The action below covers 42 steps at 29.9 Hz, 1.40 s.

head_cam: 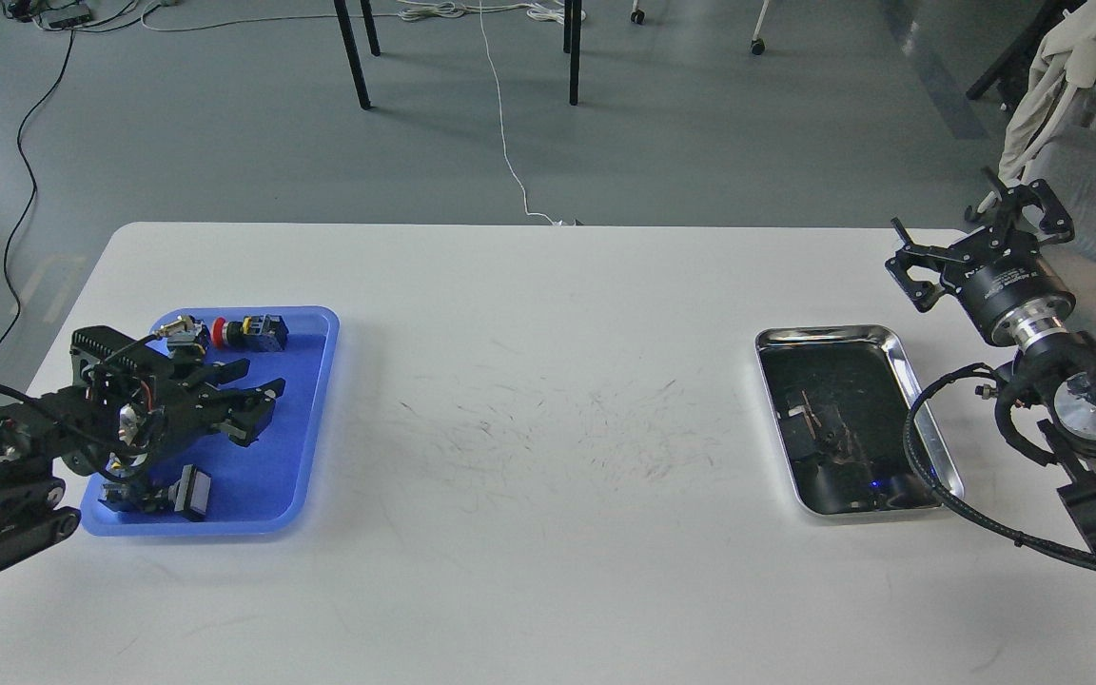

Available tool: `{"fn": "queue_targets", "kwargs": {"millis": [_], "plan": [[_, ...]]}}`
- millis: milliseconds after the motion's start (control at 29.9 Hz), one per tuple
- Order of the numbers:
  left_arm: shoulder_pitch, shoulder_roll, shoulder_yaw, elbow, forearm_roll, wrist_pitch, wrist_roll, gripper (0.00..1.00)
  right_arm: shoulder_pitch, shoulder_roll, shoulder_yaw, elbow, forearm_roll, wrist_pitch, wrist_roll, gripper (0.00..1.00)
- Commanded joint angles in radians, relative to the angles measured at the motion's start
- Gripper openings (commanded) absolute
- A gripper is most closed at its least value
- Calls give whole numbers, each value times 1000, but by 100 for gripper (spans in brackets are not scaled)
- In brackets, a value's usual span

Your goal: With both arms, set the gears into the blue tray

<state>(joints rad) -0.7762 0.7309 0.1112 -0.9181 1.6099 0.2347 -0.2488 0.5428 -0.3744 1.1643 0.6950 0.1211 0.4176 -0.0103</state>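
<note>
The blue tray [305, 419] lies at the table's left. My left gripper [267, 403] hovers low over its middle, pointing right, with its fingers a little apart and nothing visible between them. No gear can be made out in the blue tray; the arm covers much of it. Nothing lies in the steel tray [900, 354] but dark reflections. Beyond that tray's far right corner, my right gripper [962, 233] is raised with its claws spread wide and empty.
In the blue tray sit a red-capped button switch [225, 331] and a black and white block [189, 491]. Cables of the right arm [919, 447] hang over the steel tray's right rim. A chair with cloth [1081, 76] stands at the far right.
</note>
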Motion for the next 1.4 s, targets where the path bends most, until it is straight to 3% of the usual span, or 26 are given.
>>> {"fn": "queue_targets", "kwargs": {"millis": [0, 167, 301, 434, 602, 769, 1036, 1170, 1370], "plan": [[-14, 1, -21, -21, -125, 0, 0, 96, 0, 0, 0, 0, 0, 0, 1, 96], [-107, 65, -70, -136, -223, -27, -1, 98, 0, -3, 0, 1, 0, 0, 0, 96], [-112, 110, -209, -263, -349, -92, 3, 98, 2, -6, -1, 9, 0, 0, 0, 96], [-101, 102, -358, -367, -529, -140, 13, 98, 6, -12, -31, 43, -8, -2, 0, 96], [-100, 23, -471, -433, -838, -129, 19, 98, 26, -66, -95, 124, -20, -8, 0, 96], [-97, -108, -573, -406, -1056, -95, 71, 98, 71, -141, -221, 227, -66, -11, -2, 96], [-45, -214, -644, -219, -1251, -135, 88, 98, 230, -354, -539, 461, -299, -11, -14, 97], [1, -214, -642, -211, -1254, -170, 88, 98, 383, -469, -823, 616, -672, -13, -69, 98], [8, -214, -631, -209, -1248, -164, 109, 98, 542, -491, -1242, 664, -1171, -3, -77, 98]]}}
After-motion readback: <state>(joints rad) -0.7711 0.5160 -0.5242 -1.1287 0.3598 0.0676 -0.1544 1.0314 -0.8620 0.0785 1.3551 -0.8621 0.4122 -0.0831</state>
